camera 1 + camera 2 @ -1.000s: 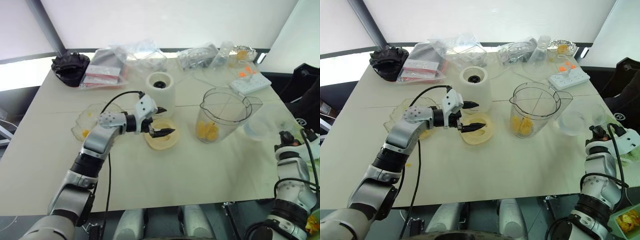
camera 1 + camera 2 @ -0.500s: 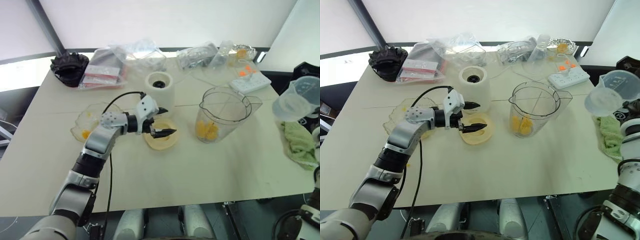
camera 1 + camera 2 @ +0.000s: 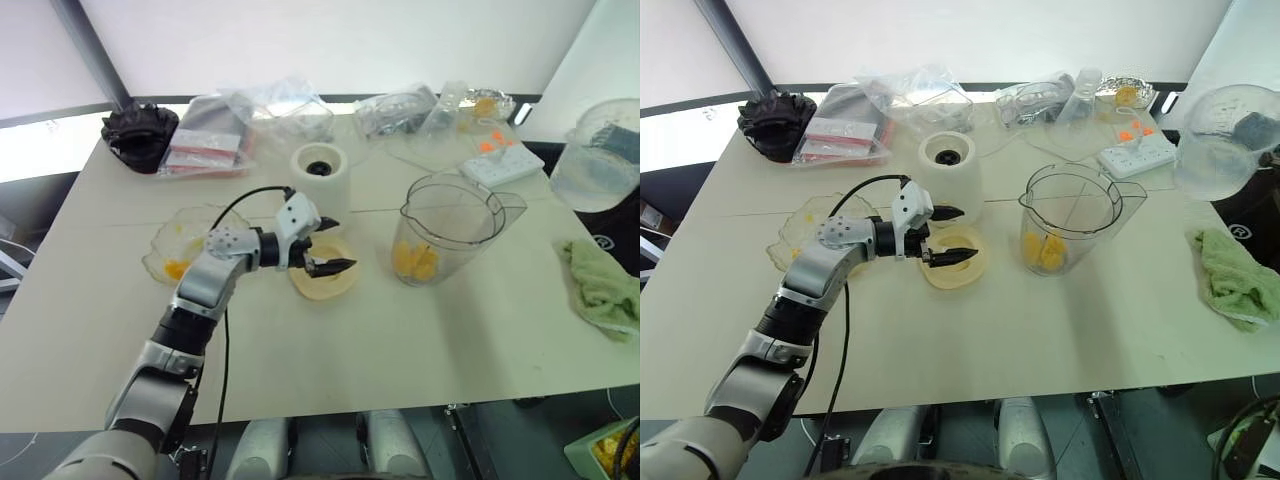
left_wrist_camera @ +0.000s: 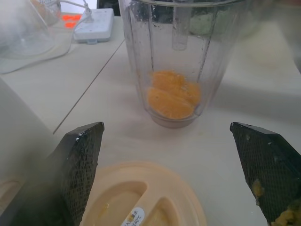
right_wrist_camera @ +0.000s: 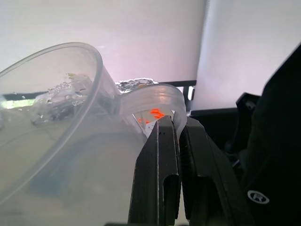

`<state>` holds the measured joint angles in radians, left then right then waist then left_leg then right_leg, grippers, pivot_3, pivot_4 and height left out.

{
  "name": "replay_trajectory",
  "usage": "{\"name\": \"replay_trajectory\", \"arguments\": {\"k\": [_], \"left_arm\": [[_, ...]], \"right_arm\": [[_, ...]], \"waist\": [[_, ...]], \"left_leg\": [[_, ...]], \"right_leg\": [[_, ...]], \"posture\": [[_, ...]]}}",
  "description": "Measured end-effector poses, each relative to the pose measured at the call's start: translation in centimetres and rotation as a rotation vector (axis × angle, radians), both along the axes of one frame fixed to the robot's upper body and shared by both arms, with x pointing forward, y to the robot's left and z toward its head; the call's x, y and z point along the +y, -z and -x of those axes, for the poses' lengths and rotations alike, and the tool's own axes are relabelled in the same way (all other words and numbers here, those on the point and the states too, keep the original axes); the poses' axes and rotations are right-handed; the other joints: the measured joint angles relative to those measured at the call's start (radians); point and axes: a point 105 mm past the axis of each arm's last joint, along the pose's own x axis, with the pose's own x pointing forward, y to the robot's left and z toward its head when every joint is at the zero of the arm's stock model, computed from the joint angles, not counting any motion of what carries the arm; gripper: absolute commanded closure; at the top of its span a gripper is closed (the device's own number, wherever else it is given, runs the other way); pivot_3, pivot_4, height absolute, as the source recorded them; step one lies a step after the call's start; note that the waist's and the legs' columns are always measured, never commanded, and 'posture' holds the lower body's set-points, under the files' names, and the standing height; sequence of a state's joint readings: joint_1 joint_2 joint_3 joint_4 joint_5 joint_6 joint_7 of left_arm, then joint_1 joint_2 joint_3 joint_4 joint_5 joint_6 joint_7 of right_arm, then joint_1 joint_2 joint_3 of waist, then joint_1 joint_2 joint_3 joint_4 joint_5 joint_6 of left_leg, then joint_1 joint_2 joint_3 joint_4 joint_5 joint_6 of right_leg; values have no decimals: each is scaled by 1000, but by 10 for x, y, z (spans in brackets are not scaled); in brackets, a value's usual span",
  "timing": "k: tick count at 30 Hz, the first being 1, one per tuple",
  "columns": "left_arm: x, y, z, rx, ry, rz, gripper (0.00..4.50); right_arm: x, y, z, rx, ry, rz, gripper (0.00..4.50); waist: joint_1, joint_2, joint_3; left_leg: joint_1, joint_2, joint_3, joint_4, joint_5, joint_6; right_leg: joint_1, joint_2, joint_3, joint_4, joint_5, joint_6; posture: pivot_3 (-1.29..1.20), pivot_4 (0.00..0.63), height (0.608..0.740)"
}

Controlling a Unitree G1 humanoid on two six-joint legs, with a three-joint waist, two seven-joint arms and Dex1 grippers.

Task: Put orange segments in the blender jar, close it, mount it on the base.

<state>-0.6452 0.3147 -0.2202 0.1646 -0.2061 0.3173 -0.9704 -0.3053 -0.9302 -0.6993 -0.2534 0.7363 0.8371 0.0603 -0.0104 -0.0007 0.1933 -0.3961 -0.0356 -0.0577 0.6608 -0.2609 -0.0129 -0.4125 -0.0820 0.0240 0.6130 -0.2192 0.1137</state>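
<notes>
L gripper (image 3: 328,247) is wide apart over the cream lid (image 3: 322,281), no grip yet. R gripper (image 5: 175,136) is clamped on the clear cup's (image 3: 1218,150) handle, held up off the worktop (image 3: 400,340). Blender jar (image 3: 448,230) w/ orange segments (image 3: 414,262) stands right of the lid; base (image 3: 320,175) behind. Risks: thin handle pinch, so the cup may swing or slip; lid may skid from a shallow pinch.

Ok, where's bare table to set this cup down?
Bare table lies along the near edge, below the lid and blender jar, and between the jar and the green cloth. The far edge is crowded with bags and the power strip.
</notes>
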Motion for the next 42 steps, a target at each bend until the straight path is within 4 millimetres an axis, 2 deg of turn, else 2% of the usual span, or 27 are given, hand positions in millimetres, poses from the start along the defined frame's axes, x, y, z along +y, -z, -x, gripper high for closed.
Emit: {"name": "replay_trajectory", "arguments": {"k": [5,9,18,42], "left_arm": [[-1,-2,-4,-1,-13,3,0],[0,-1,-5,10,-15,6,0],[-5,-7,-5,8,-2,40,0],[-4,-9,-9,16,-21,64,0]], "right_arm": [[13,-7,2,26,-34,107,4420],[19,-11,4,49,-40,186,4420],[47,-16,5,102,-97,419,4420],[67,-20,-1,132,-138,790,4420]], "waist": [[0,0,0],[1,0,0],[1,0,0],[1,0,0]], "left_leg": [[-4,0,0,0,0,0],[-12,-1,0,2,0,0],[-12,-1,0,2,0,0],[-12,-2,0,2,0,0]], "right_leg": [[-3,0,0,0,0,0],[-13,0,0,2,2,4],[-13,0,0,2,2,4],[-13,0,0,2,3,4]], "posture": [[0,150,740],[0,150,740],[0,150,740],[0,150,740]]}}
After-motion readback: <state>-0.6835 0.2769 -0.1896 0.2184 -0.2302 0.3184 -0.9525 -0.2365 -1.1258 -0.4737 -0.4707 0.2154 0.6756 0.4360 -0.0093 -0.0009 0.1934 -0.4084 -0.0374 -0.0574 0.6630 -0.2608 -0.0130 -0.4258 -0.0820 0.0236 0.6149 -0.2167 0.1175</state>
